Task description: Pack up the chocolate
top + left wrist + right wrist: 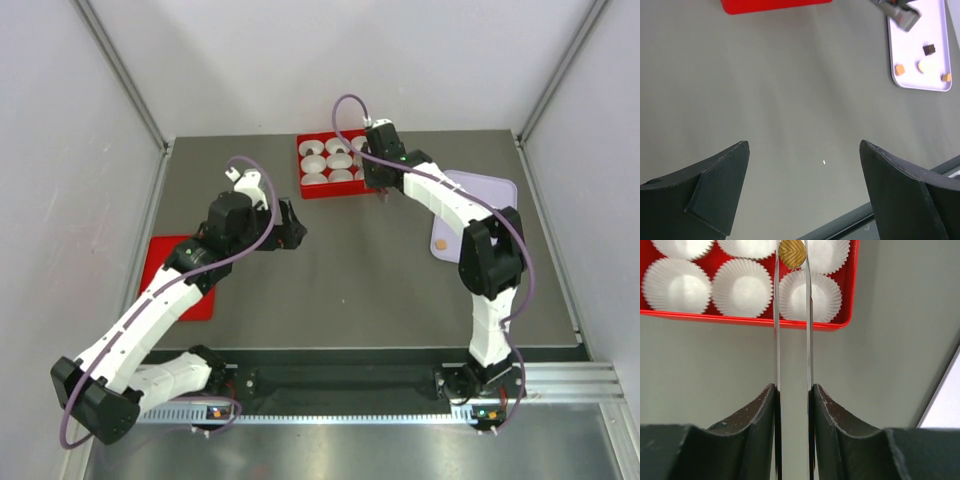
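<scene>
My right gripper [792, 386] is shut on a pair of metal tweezers [776, 340]. The tweezer tips pinch one tan ridged chocolate [792, 252] above the near right corner of the red tray [740, 320]. White fluted paper cups [810, 296] line that tray. In the top view the right gripper [383, 185] hangs at the red tray's [300, 165] right edge. More chocolate lies on the lilac tray [920, 50]: two orange pieces [899, 69], a dark one [929, 49] and a pale one [923, 66]. My left gripper [804, 145] stands open over bare table, holding nothing.
A flat red lid [160, 260] lies at the left under the left arm. The lilac tray [490, 190] sits at the right, partly hidden by the right arm, with one orange chocolate [438, 243] showing. Grey walls close in the table on three sides.
</scene>
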`<act>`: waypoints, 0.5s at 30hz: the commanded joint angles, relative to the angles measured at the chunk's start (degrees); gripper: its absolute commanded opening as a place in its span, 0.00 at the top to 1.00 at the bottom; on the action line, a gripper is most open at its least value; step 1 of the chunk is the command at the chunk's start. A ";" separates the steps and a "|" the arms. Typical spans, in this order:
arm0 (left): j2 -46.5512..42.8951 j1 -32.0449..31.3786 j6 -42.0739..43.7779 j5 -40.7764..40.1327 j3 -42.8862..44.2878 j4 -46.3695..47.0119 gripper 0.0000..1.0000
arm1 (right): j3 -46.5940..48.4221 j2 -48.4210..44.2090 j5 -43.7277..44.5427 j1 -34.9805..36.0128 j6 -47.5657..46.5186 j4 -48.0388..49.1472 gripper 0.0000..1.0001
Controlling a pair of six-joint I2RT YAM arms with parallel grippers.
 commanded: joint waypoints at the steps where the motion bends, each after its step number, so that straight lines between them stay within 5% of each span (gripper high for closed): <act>1: 0.63 0.02 0.50 0.58 2.93 4.61 0.04 | 3.99 0.69 2.60 0.14 -2.95 5.60 0.69; 15: 2.04 0.02 1.03 0.58 4.08 4.43 0.04 | 5.48 4.83 5.77 0.05 -4.71 7.36 0.61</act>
